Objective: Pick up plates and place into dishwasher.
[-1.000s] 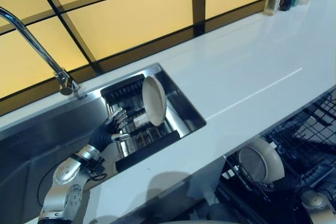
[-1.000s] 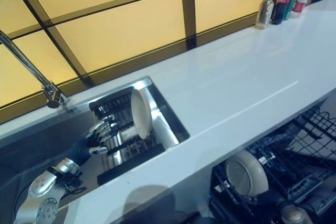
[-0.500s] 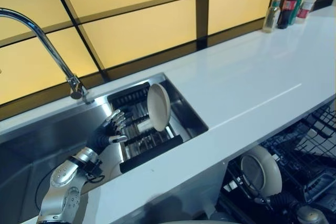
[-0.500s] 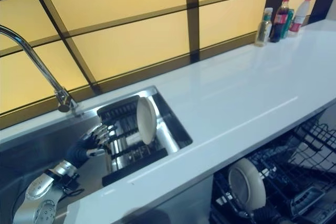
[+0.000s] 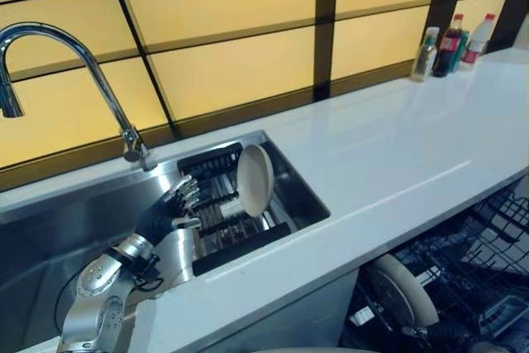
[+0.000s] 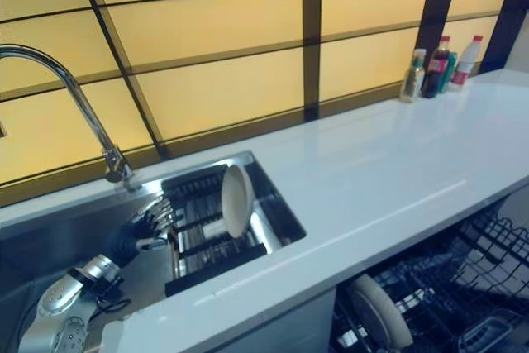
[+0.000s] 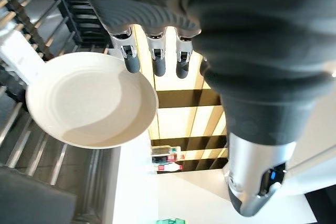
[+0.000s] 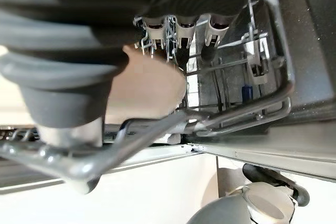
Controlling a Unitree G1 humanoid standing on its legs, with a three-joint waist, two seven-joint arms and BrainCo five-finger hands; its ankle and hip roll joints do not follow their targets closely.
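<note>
A cream plate (image 5: pixel 254 179) stands on edge in the black dish rack (image 5: pixel 223 225) inside the sink. My left hand (image 5: pixel 165 214) hovers just left of it over the rack, open with its fingers (image 7: pixel 157 61) straight and spread, a short gap from the plate (image 7: pixel 89 103). A second cream plate (image 5: pixel 402 289) is below the counter's edge, upright over the dishwasher's lower rack (image 5: pixel 488 245). My right hand (image 8: pixel 68 114) is open beside that plate (image 8: pixel 149 85), no longer holding it, above the rack's wires.
A tall curved faucet (image 5: pixel 99 80) rises behind the steel sink (image 5: pixel 50 229). The white countertop (image 5: pixel 397 146) runs to the right, with bottles (image 5: pixel 450 39) at its far end. The dishwasher rack's wire tines (image 8: pixel 236 108) surround the lower plate.
The camera has tilted up, so the whole picture shifted down. My left hand stays by the sink rack. The plate by my right hand sits a little lower in the dishwasher.
</note>
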